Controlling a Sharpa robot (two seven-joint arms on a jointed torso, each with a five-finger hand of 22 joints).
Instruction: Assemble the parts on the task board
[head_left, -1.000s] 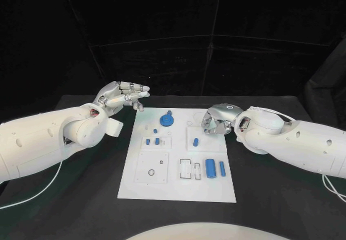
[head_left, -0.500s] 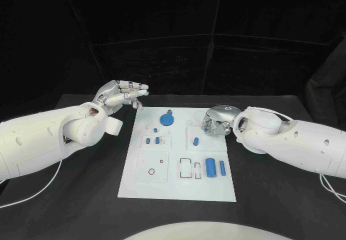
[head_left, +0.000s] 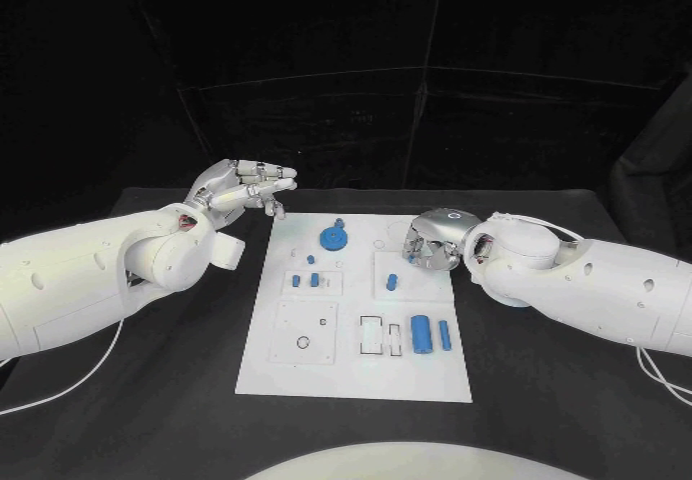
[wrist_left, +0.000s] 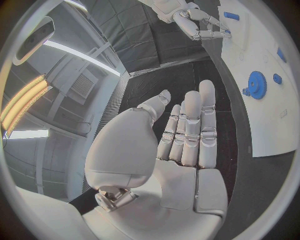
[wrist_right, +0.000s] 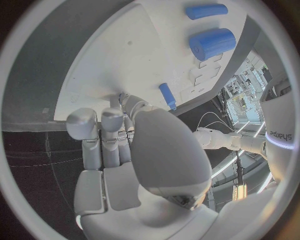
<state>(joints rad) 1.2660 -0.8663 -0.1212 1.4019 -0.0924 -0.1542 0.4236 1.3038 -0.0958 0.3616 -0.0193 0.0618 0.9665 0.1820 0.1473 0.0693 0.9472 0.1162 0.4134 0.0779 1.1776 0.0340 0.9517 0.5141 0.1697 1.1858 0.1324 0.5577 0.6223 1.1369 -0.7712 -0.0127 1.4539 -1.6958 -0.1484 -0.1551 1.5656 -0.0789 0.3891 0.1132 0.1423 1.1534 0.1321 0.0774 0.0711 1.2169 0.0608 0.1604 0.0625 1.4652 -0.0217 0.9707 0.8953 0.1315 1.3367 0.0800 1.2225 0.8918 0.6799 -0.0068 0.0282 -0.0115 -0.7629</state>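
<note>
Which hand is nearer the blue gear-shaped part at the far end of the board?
The left hand, by a small margin. It hovers off the task board's left edge, up and left of the blue gear. The right hand is over the board's right edge, across from it.

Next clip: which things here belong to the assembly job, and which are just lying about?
Job:
task board
blue gear
large blue cylinder
slim blue peg
small blue peg
black ring
left hand, open
right hand, fingers curled at the board's edge

Lying about:
black table
white cable
</note>
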